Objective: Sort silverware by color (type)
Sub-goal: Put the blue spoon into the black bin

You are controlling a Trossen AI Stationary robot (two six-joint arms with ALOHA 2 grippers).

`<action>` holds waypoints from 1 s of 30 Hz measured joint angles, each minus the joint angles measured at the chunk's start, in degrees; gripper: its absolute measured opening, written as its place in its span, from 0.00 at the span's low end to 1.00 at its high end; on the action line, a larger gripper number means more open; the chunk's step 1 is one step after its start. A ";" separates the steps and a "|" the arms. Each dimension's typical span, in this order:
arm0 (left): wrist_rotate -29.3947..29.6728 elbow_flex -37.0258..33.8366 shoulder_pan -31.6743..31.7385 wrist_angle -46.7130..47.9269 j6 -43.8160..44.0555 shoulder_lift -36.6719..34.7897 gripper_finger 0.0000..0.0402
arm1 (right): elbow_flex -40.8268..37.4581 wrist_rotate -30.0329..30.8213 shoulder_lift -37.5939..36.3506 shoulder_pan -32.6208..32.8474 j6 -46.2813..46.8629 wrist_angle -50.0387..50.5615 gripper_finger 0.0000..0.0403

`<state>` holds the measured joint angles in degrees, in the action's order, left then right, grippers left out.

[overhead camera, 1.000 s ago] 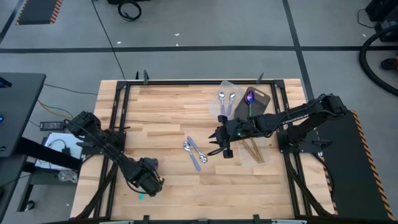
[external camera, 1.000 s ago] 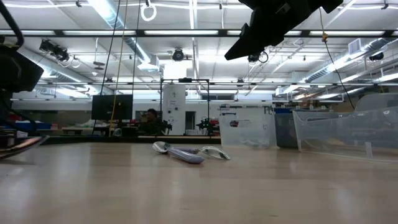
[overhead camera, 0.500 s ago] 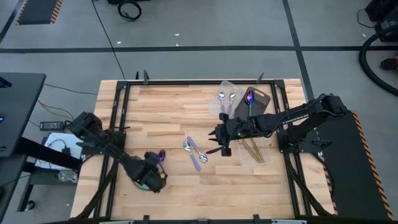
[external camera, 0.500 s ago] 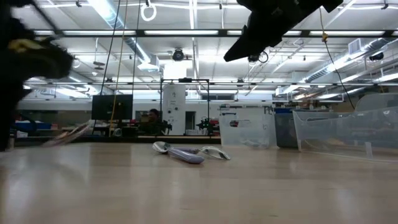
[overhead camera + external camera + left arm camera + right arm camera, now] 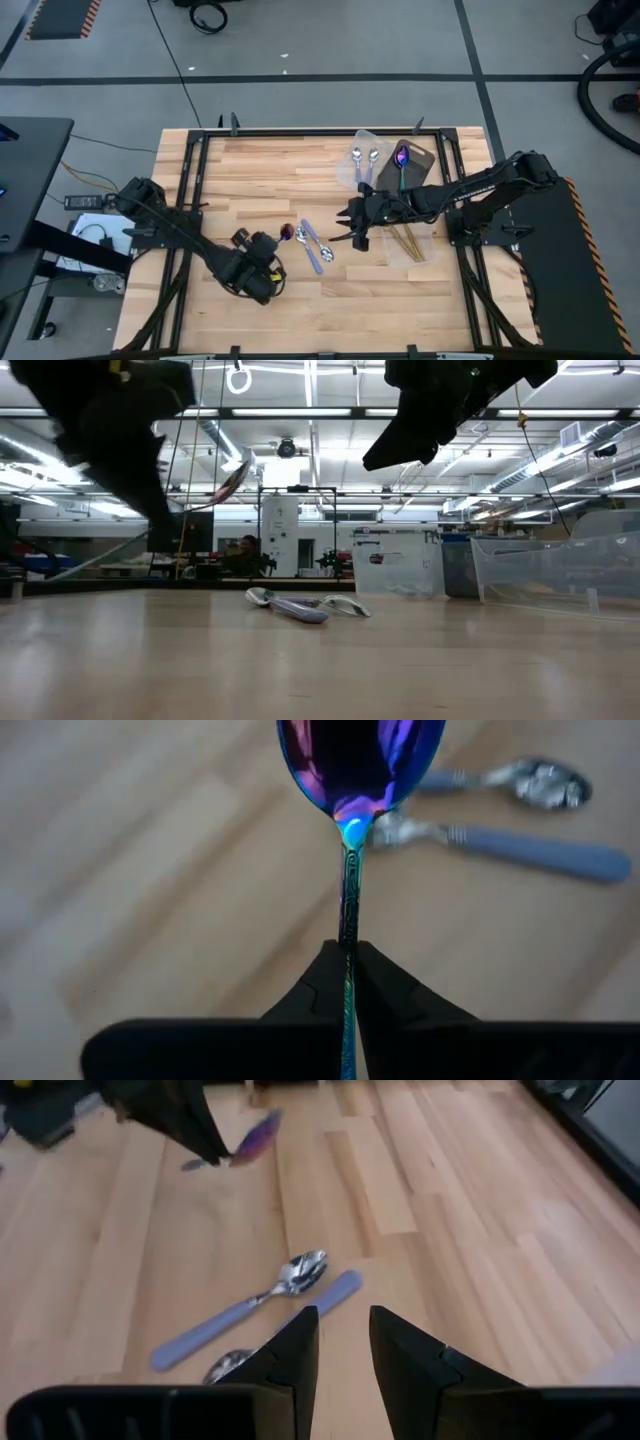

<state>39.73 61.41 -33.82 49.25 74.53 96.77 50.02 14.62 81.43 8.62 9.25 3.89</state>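
The left gripper point(image 5: 268, 243) is carrying an iridescent purple-blue spoon point(image 5: 352, 780) above the wooden table point(image 5: 260, 170), its two dark fingers pinched tight on the slim teal handle so that the bowl is pointing ahead, toward the pair of lavender-handled spoons point(image 5: 312, 243) lying side by side on the bare wood near the table's middle. In the low view the carried spoon is showing tilted and well clear of the tabletop, so the step in hand appears to be the transport of a picked purple spoon toward its group. That group is probably the dark tray point(image 5: 412, 165) beyond the lavender pair, toward the table's far right part, where another iridescent spoon point(image 5: 402, 158) is already lying; just beside it two more lavender-handled spoons point(image 5: 363, 160) are lying in a clear container point(image 5: 362, 137), and gold spoons point(image 5: 405, 239) are resting near the right arm. The right gripper point(image 5: 348, 226) is hovering just right of the lavender pair with its fingers parted and nothing between them, looking down on those two spoons. The next move is likely calling for the left arm to pass over the lavender pair without colliding with the right arm, then to lower and release.
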 joint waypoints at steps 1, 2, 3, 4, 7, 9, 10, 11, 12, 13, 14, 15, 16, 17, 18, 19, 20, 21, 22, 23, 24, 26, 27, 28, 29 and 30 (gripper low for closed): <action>1.25 0.02 0.57 -0.81 -3.04 -0.02 0.04 | 0.00 0.39 0.00 0.00 -0.09 -0.32 0.25; 2.41 0.02 1.16 -1.91 -6.24 -0.02 0.04 | 0.00 0.66 0.00 0.02 -0.23 -0.34 0.25; 3.63 0.02 1.71 -2.92 -9.22 -0.02 0.04 | 0.00 0.93 0.00 0.02 -0.32 -0.34 0.25; 4.76 0.02 2.23 -3.81 -12.27 -0.02 0.04 | 0.00 1.29 0.00 0.02 -0.32 -0.34 0.25; 6.96 0.02 3.98 -6.68 -21.23 -0.02 0.04 | 0.00 2.35 -0.04 -0.24 -1.30 0.61 0.25; 7.19 0.04 5.35 -8.79 -27.06 -0.02 0.04 | 0.00 2.87 -0.29 -0.83 -1.72 1.96 0.25; 7.19 0.04 6.02 -9.82 -29.82 -0.02 0.04 | 0.00 3.08 -0.49 -1.20 -1.68 2.78 0.25; 7.21 0.04 6.62 -10.73 -32.63 -0.02 0.04 | 0.02 3.30 -0.69 -1.64 -1.63 3.59 0.25; 7.25 0.04 7.31 -11.68 -35.90 -0.03 0.04 | 0.02 3.33 -1.03 -2.10 -1.52 4.93 0.25; 7.25 0.04 7.94 -12.43 -38.93 -0.03 0.04 | 0.00 3.34 -1.23 -2.57 -1.45 6.22 0.25; 7.23 0.04 8.57 -13.25 -41.74 -0.04 0.04 | 0.00 3.37 -1.44 -3.00 -1.28 6.72 0.25; 7.18 0.04 9.32 -14.02 -44.32 -0.04 0.04 | -0.03 3.43 -1.80 -3.38 -1.10 7.30 0.25; 7.11 0.04 10.06 -14.75 -46.82 -0.07 0.04 | -0.30 3.47 -2.21 -3.70 -0.85 7.36 0.25; 6.91 0.04 10.82 -15.59 -49.33 -0.08 0.04 | -0.73 3.46 -2.77 -3.98 -0.74 7.27 0.25; 6.51 0.04 11.82 -16.48 -51.95 -0.10 0.04 | -1.42 3.47 -3.51 -4.32 -0.61 7.33 0.25; 5.87 0.04 12.80 -17.29 -54.35 -0.10 0.04 | -2.28 3.65 -4.51 -4.64 -0.43 7.47 0.25; 5.03 0.04 13.91 -18.30 -56.79 -0.13 0.04 | -3.22 4.04 -5.78 -4.96 -0.19 7.55 0.25; 4.07 0.04 15.08 -19.52 -59.45 -0.13 0.04 | -4.10 4.63 -7.20 -5.41 0.05 7.69 0.25; 3.19 0.04 16.22 -20.77 -62.25 -0.13 0.04 | -4.93 5.22 -8.70 -5.81 0.29 7.53 0.25; 2.30 0.04 17.41 -22.14 -65.22 -0.13 0.04 | -5.67 5.44 -10.22 -6.24 0.66 7.43 0.25; 1.06 0.04 18.74 -23.90 -68.49 -0.13 0.04 | -6.40 5.50 -11.66 -6.75 1.18 7.41 0.25; -2.20 0.04 21.47 -28.07 -74.28 -0.13 0.04 | -7.57 5.49 -14.34 -7.38 2.65 7.59 0.25; -4.37 0.04 22.91 -30.35 -76.76 -0.13 0.04 | -7.89 5.46 -15.44 -7.54 3.36 7.54 0.25; -6.61 0.04 24.27 -32.45 -78.85 -0.13 0.04 | -8.13 5.45 -16.40 -7.67 4.10 7.55 0.25; -8.68 0.04 25.50 -34.28 -80.40 -0.13 0.04 | -8.28 5.45 -17.25 -7.69 4.51 7.55 0.25; -10.48 0.04 26.63 -35.82 -81.55 -0.13 0.04 | -8.35 5.44 -17.99 -7.69 4.75 7.75 0.25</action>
<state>29.25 61.45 -7.19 13.43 -7.02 96.64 41.67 20.07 63.44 0.93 14.00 11.65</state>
